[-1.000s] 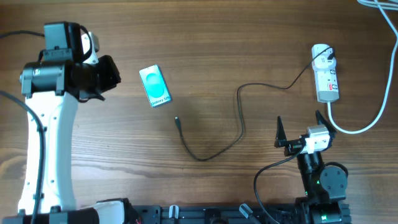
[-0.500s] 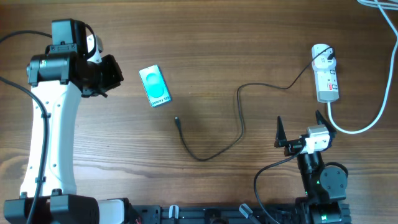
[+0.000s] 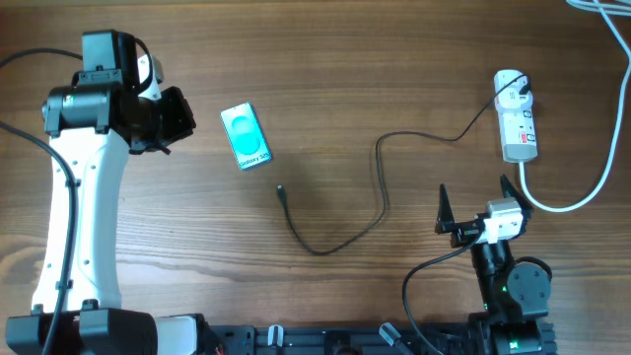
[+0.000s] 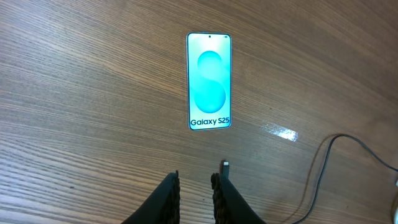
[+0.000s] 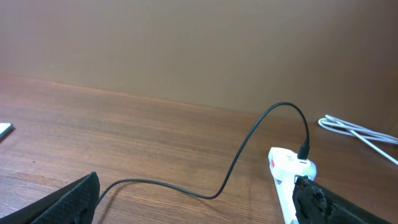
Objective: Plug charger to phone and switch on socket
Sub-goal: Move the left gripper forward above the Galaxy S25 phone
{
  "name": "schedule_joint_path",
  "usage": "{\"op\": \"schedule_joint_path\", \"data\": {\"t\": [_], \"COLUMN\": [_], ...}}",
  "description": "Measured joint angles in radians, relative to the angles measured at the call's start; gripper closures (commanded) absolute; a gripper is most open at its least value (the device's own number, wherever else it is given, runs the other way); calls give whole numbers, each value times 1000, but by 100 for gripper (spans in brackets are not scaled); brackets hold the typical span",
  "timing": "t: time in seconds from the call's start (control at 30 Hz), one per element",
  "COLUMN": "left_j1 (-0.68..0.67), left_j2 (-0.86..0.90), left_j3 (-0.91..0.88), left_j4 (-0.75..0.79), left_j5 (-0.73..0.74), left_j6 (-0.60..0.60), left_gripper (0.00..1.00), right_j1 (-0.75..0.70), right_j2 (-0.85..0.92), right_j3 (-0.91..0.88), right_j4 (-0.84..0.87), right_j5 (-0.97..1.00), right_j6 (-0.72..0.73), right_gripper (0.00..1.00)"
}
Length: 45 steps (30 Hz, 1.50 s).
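teal phone (image 3: 245, 137), "galaxy s25" printed at one end, lies flat at the table's (image 3: 394, 59) 10 o'clock. thin black charger (image 3: 380, 187) ends at its 5 o'clock, plugged into white socket (image 3: 517, 133). left claw (image 4: 196, 180) barely parted, empty; right claw (image 3: 476, 202) wide, empty.

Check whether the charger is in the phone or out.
Out. The charger tip lies apart from the phone, and the left wrist view shows nothing plugged into the phone's edges.

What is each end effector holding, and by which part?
Nothing is held. The left end effector, slightly open, is empty near the phone; the right end effector is wide open; the cable lies untouched.
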Motion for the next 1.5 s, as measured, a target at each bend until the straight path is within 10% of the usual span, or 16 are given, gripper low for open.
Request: {"op": "schedule_joint_path", "data": {"t": [0.97,1.2,1.3,1.5], "left_j1": [0,0,0,0], "left_j2": [0,0,0,0], "left_j3": [0,0,0,0], "left_j4": [28,81,104,111], "left_j5": [0,0,-1,-42], "left_j6": [0,-4,-1,-7], "left_gripper": [71,48,12,0], "right_j1": [0,0,0,0], "right_j2": [0,0,0,0], "right_j3": [0,0,0,0], "right_j4": [0,0,0,0], "right_j5": [0,0,0,0], "right_j6": [0,0,0,0], "right_gripper": [0,0,0,0]}}
